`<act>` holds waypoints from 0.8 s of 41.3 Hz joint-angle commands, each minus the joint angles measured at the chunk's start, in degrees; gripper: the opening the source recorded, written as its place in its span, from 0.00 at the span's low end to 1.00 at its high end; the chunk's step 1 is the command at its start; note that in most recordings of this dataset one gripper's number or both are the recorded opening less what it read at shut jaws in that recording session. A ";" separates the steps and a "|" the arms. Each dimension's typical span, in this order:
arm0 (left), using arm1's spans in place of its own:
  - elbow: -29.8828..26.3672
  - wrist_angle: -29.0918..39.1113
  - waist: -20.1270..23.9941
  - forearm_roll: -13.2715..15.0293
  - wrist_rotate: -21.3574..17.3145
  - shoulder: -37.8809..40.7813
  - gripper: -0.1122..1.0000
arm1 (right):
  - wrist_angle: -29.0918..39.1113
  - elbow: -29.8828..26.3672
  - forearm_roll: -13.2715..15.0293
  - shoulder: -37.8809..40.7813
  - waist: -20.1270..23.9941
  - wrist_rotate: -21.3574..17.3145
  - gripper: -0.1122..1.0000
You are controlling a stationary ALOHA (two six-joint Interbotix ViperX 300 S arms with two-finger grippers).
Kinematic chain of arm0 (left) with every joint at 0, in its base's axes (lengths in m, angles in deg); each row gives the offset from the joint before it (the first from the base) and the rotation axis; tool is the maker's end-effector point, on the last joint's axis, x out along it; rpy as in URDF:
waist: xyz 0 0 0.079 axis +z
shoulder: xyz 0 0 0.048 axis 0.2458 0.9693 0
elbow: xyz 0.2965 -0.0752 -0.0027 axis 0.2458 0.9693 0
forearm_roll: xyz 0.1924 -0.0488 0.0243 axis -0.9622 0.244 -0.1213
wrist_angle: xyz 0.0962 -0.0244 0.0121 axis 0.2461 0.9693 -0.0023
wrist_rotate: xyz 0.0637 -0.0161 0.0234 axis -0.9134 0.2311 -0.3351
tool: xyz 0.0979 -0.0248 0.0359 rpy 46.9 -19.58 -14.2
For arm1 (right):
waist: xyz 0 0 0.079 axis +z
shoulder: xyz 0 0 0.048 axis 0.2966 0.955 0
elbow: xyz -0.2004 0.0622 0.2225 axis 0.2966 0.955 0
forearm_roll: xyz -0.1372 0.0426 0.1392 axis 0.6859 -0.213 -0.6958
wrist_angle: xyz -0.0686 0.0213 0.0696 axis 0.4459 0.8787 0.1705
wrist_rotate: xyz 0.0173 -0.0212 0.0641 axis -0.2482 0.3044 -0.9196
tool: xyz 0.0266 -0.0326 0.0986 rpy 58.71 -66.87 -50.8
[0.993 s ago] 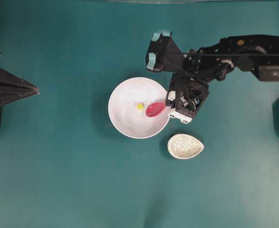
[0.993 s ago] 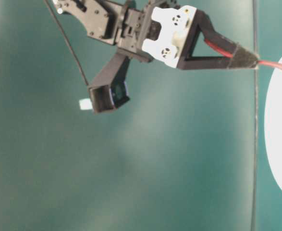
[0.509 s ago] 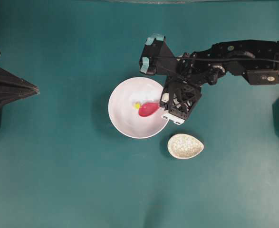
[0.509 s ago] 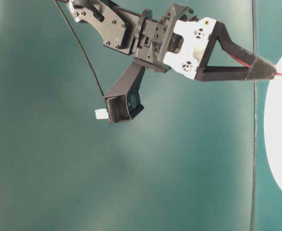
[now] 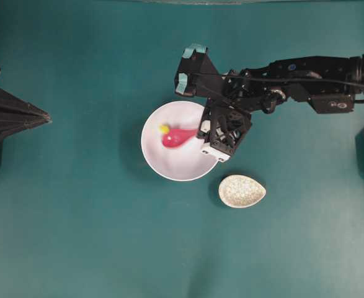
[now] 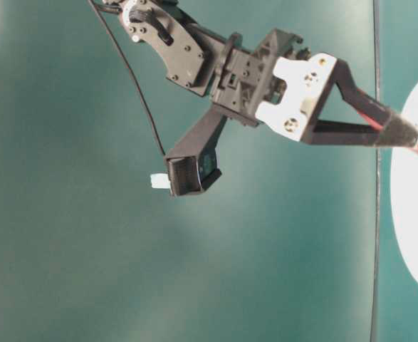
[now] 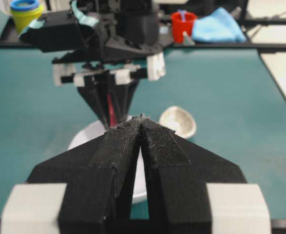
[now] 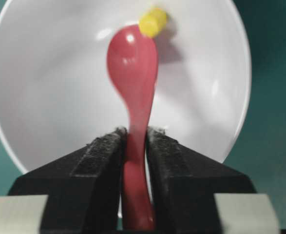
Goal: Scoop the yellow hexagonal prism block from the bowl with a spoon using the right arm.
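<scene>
- Since a second ago, your long black right arm (image 5: 306, 65) has reached further over the big round white bowl (image 5: 169, 164), and the shiny pink-red spoon (image 5: 177, 136) has slid toward the far left side of it.
- The tiny bright yellow six-sided block (image 5: 164, 129) has been pushed along too. It now sits in the bowl, touching the tip of the spoon's scoop, near the left rim. It does not look like it is inside the scoop.
- Your right gripper (image 8: 135, 141) is squeezed tight on the spoon's handle, with a black pad on each side.
- Your left gripper (image 7: 141, 127) has not moved. Its two black pads are pressed together with nothing between them, well away from the bowl.
- A small speckled beige egg-shaped dish (image 5: 242, 190) sits on the green table (image 5: 76, 236), just beside the bowl's lower right rim.
- Past the table, you can see a red cup (image 7: 183, 25), a blue cloth (image 7: 218, 28) and a yellow and blue pot (image 7: 26, 9).
- No writing can be read.
</scene>
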 commanded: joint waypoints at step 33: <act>-1.58 -0.26 0.00 -0.18 0.18 0.18 0.15 | 4.48 0.88 0.18 -13.01 0.62 -0.44 0.20</act>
